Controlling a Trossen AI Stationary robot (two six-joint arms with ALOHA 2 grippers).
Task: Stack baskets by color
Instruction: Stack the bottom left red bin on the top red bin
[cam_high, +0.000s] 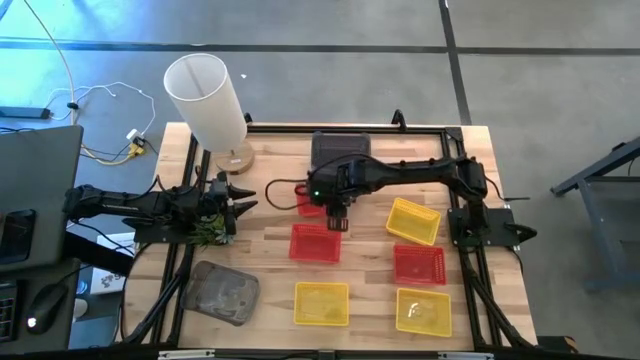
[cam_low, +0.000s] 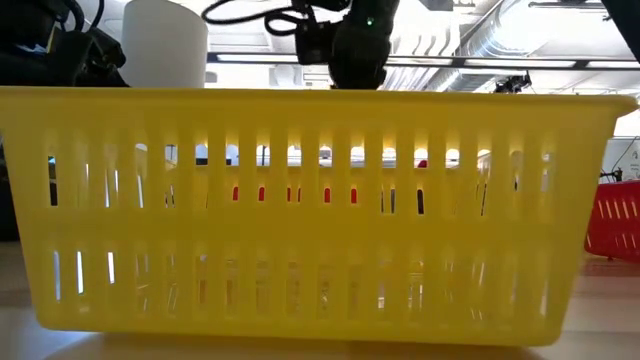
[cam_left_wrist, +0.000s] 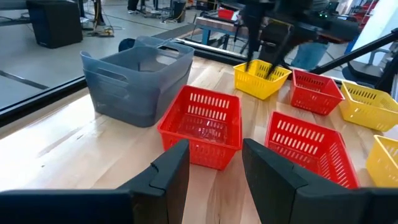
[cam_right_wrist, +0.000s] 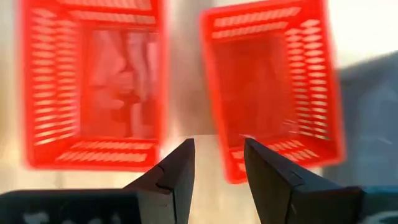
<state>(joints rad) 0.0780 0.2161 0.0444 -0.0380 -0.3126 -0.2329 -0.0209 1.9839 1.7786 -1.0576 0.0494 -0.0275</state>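
The right claw (cam_high: 336, 222) hangs empty, fingers parted, over the gap between two red baskets — one (cam_high: 315, 242) just ahead on the desk (cam_high: 270, 170), one (cam_high: 308, 203) partly beneath the arm. The left claw (cam_high: 243, 195), also open, waits well off.

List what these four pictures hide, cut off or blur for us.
- Low view: the yellow basket fills the picture and hides most of the table.
- High view: the right gripper and its arm cover part of one red basket.
- Right wrist view: both red baskets are blurred.
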